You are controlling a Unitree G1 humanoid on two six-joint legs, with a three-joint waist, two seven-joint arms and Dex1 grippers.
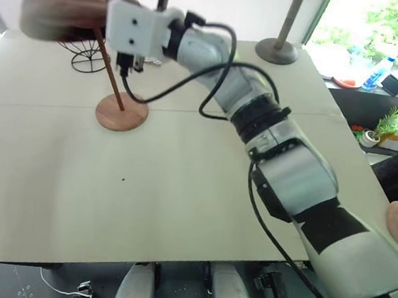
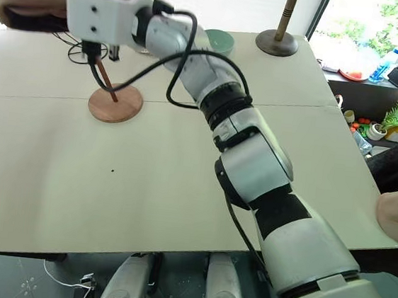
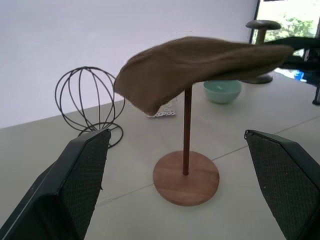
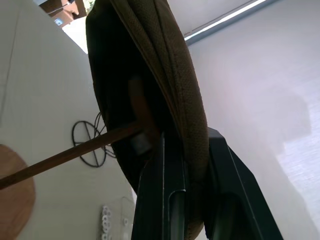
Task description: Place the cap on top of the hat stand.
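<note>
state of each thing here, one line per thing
cap: held over the hat stand's top, pinched at its edge by the right gripper
hat stand: upright on the table
left gripper: open, holding nothing
wire head form: upright, bare
green bowl: upright

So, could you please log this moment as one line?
right gripper: shut on cap | cap: over hat stand top | left gripper: open, empty

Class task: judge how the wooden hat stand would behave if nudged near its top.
The hat stand probably tips fairly easily: its rod is thin and tall. The broad flat base likely resists gentle nudges. It looks rigid and light, so it may slide across the smooth table.
</note>
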